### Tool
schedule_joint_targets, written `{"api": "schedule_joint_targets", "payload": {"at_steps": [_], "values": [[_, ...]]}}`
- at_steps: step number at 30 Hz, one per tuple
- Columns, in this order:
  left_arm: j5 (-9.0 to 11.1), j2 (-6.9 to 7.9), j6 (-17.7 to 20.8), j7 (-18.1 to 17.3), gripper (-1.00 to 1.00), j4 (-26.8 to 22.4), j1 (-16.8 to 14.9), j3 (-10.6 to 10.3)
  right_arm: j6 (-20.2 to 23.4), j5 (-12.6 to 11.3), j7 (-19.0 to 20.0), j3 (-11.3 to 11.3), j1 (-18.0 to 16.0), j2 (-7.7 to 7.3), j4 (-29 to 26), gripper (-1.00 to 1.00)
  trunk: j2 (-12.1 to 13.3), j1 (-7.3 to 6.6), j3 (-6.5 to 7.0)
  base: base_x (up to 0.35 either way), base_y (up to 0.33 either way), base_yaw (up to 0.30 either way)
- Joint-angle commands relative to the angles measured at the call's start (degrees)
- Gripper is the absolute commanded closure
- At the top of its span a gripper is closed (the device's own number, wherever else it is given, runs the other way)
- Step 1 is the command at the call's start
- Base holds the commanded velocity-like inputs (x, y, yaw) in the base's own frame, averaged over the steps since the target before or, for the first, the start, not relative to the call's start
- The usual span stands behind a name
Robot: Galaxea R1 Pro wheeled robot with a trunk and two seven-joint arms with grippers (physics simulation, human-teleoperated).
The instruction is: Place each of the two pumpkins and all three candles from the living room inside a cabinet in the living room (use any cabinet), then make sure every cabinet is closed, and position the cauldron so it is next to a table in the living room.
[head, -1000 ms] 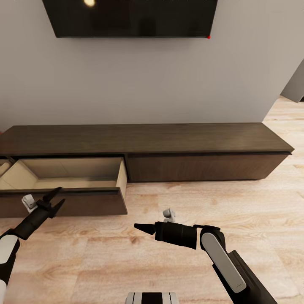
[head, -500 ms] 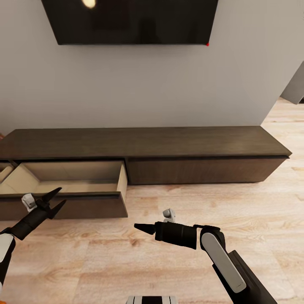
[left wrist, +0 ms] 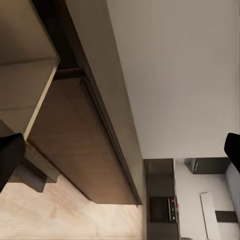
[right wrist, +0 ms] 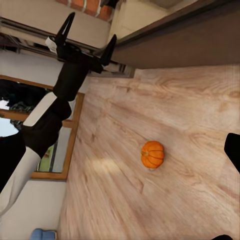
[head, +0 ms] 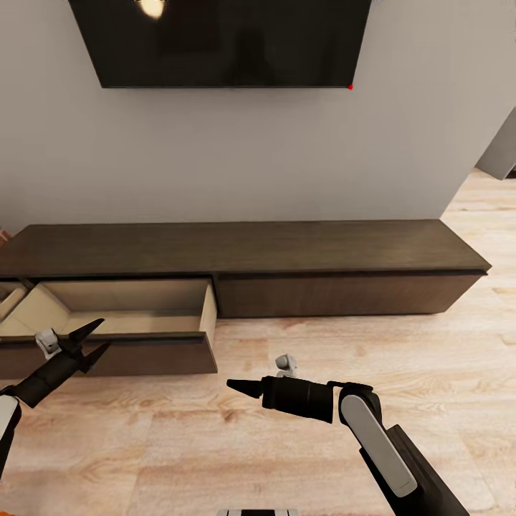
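Note:
A long dark-brown cabinet (head: 337, 287) stands against the wall, and its left drawer (head: 129, 315) is pulled out with a bare beige inside. My left gripper (head: 100, 335) hovers open just in front of that drawer's front panel, holding nothing. My right gripper (head: 240, 388) hangs over the wood floor, pointing left, open and holding nothing. In the right wrist view one small orange pumpkin (right wrist: 152, 154) lies on the floor planks, with the left gripper (right wrist: 91, 29) beyond it near the cabinet. Candles, cauldron and table are out of view.
A black TV (head: 222, 43) hangs on the grey wall above the cabinet. A second drawer (head: 11, 297) at the far left edge also stands partly out. Light wood floor (head: 358, 344) spreads in front, and a passage (head: 498, 143) opens at the right.
The whole picture has slid down a little, so the camera has moved and more of the TV shows. The left gripper sits in about the same place. The right arm looks unchanged.

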Motion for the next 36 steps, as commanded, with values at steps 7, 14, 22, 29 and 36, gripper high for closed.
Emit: {"api": "schedule_joint_targets", "payload": {"at_steps": [7, 14, 22, 29, 36], "values": [[-0.1, 0.02, 0.3, -0.2, -1.0, 0.0, 0.0, 0.0, 0.8, 0.3, 0.3, 0.0, 0.0, 0.01, 0.1, -1.0, 2.8, -1.55, 1.22, 0.0, 0.0, 0.0], [-0.1, -0.03, 0.3, -0.2, -1.0, -1.6, 0.0, -0.2, 0.8, 0.2, 0.4, 0.0, 0.0, 0.0, 0.2, -1.0, 5.6, -3.09, 2.48, 0.0, 0.0, 0.0], [0.0, -0.11, 0.4, -0.2, -1.0, -2.1, 0.0, -0.3, 0.8, 0.2, 0.4, 0.0, 0.0, -0.04, 0.1, -1.0, 8.8, -4.85, 3.92, 0.0, 0.0, 0.0], [-0.2, -0.12, 0.3, 0.2, -1.0, -2.6, 0.0, -0.6, 0.9, -2.3, 0.2, -0.1, 0.0, -0.44, 0.1, -1.0, 11.6, -6.38, 5.17, 0.0, 0.0, 0.0], [-1.0, -0.02, 0.3, 2.1, -1.0, -4.3, 0.0, -3.2, 0.5, -2.5, -0.3, -5.1, 0.0, -0.71, 3.1, -1.0, 14.4, -7.92, 6.43, 0.0, 0.0, 0.0]]}}
